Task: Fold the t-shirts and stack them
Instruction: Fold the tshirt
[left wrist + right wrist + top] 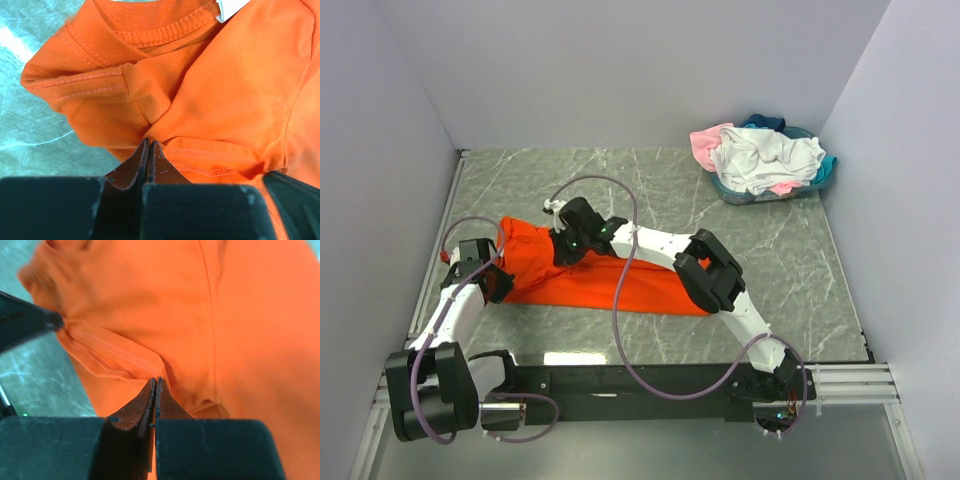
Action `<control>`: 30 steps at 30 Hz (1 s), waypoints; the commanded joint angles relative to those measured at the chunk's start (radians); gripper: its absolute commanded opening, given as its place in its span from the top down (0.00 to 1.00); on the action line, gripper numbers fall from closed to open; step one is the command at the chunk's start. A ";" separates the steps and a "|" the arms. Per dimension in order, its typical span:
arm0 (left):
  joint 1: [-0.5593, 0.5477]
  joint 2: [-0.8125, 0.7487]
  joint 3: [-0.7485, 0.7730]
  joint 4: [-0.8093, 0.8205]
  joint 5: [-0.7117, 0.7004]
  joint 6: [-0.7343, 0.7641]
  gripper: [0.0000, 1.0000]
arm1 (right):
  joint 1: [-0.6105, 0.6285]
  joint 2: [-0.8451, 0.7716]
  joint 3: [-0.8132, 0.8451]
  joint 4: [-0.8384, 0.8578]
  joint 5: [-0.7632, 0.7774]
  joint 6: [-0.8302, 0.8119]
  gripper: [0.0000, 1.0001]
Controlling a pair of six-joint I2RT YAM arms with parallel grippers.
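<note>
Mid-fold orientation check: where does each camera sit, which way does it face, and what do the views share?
Top external: above and behind the bases, facing down over the grey marbled table; both arms, the bright orange fabric t-shirt and a teal basket of white and pink shirts show.
Left wrist: on the left gripper, looking past its shut jaws at the shirt's collar.
Right wrist: on the right gripper, shut jaws pinching a stitched hem.
Shared by all: the orange shirt.
</note>
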 commanded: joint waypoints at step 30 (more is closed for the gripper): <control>-0.011 0.000 0.052 0.238 0.136 -0.114 0.39 | 0.033 -0.250 -0.230 -0.042 0.068 -0.109 0.65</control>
